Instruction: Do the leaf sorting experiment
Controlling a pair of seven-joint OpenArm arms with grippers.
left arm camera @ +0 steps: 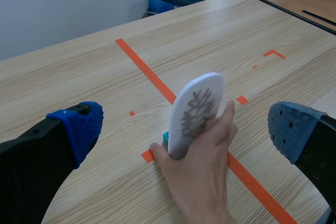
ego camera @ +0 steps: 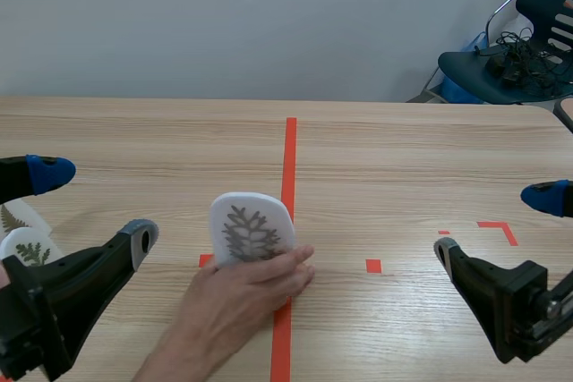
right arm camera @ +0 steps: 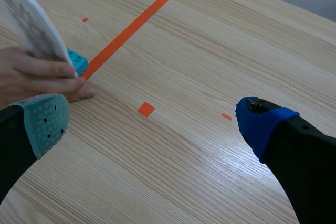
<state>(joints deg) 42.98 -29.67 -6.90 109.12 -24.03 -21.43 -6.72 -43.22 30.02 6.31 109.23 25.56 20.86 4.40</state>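
White oval leaf card (ego camera: 252, 228), grey fern-like print on its face, stood upright at the ctr of the surface (ego camera: 403, 158), just beside the long orange tape line (ego camera: 290, 158). A person's hand (ego camera: 235, 300) held its lower edge, thumb one side, fingers the other. In the left wrist view a small teal block (left arm camera: 166, 139) sat at the card's foot, touching it. Whether the card was seated in the block or only leaning on it, can't tell. Other leaf cards (ego camera: 29, 249) lay flat at the near left of the surface, partly hidden behind the left arm.

Left tool (ego camera: 94, 206): wide open, nothing in it, low, w/ card and hand ahead of it btwn its pads. Right tool (ego camera: 494, 224): also wide open and empty, well apart from the card, over bare wood near the small tape marks. Chair (ego camera: 524, 38) w/ cables stood beyond the far right corner.

Step, by my read: set-up, the person placing the sample, robot not yet engaged. Next move prob. needs the hand to clear first. Then the left tool would close on the card's thin edges w/o tipping it and carry it to its pile.
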